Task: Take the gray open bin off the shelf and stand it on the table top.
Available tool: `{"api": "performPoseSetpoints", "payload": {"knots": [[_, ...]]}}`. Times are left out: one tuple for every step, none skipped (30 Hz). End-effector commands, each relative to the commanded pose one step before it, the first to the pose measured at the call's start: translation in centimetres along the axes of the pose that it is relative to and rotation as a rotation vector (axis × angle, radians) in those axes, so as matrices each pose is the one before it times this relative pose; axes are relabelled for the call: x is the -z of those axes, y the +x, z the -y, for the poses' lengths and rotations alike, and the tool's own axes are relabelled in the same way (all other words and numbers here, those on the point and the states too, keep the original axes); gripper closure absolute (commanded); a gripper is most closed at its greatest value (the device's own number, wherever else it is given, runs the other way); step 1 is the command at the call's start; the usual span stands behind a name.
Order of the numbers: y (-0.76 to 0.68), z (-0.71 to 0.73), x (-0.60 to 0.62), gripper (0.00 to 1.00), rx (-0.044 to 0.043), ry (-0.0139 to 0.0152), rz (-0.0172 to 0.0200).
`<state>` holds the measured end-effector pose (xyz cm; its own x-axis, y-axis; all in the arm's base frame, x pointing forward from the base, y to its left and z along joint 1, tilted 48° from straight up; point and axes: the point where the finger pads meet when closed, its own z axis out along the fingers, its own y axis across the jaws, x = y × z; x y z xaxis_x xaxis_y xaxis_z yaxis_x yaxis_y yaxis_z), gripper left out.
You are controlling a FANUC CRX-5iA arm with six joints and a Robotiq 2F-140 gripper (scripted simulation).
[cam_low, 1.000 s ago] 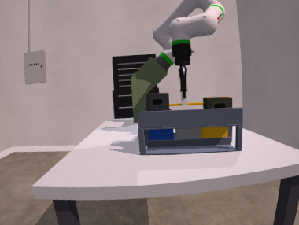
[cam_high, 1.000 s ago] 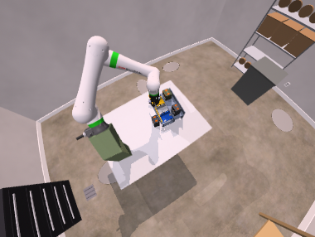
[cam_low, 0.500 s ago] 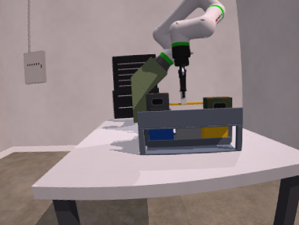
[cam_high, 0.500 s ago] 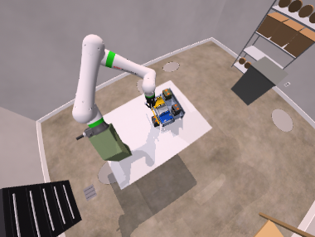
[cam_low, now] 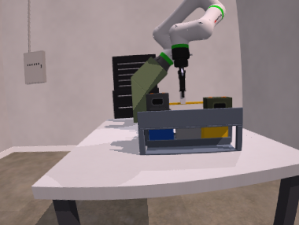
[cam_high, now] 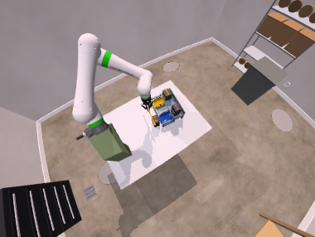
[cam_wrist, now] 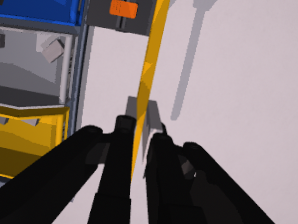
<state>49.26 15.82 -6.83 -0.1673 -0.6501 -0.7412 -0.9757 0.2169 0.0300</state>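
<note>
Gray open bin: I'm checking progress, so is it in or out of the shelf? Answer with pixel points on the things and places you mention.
In: the gray open bin point(cam_high: 162, 110) point(cam_low: 188, 133) point(cam_wrist: 30, 72) sits in the slate-blue shelf point(cam_low: 189, 117), between the blue plastic bin point(cam_high: 166, 118) point(cam_low: 161, 134) point(cam_wrist: 40, 11) and the yellow one point(cam_high: 158, 102) point(cam_low: 215, 132) point(cam_wrist: 30, 140).
</note>
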Motion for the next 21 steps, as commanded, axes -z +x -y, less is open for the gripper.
{"api": "performPoseSetpoints", "payload": {"knots": [[-0.013,0.007,0.042,1.0,0.00043,0.00111,-0.0001],[0.0,0.0,0.0,1.0,0.0,0.0,0.0],[0.0,0.0,0.0,1.0,0.0,0.0,0.0],[0.0,0.0,0.0,1.0,0.0,0.0,0.0],[0.0,0.0,0.0,1.0,0.0,0.0,0.0],[0.0,0.0,0.0,1.0,0.0,0.0,0.0],[0.0,0.0,0.0,1.0,0.0,0.0,0.0],[0.0,-0.8,-0.007,1.0,0.0,-0.00001,0.0],[0.0,-0.8,-0.007,1.0,0.0,-0.00001,0.0],[0.0,-0.8,-0.007,1.0,0.0,-0.00001,0.0],[0.0,-0.8,-0.007,1.0,0.0,-0.00001,0.0],[0.0,-0.8,-0.007,1.0,0.0,-0.00001,0.0],[0.0,0.0,0.0,1.0,0.0,0.0,0.0],[0.0,0.0,0.0,1.0,0.0,0.0,0.0],[0.0,0.0,0.0,1.0,0.0,0.0,0.0],[0.0,0.0,0.0,1.0,0.0,0.0,0.0],[0.0,0.0,0.0,1.0,0.0,0.0,0.0],[0.0,0.0,0.0,1.0,0.0,0.0,0.0],[0.0,0.0,0.0,1.0,0.0,0.0,0.0],[0.0,0.0,0.0,1.0,0.0,0.0,0.0],[0.0,0.0,0.0,1.0,0.0,0.0,0.0]]}}
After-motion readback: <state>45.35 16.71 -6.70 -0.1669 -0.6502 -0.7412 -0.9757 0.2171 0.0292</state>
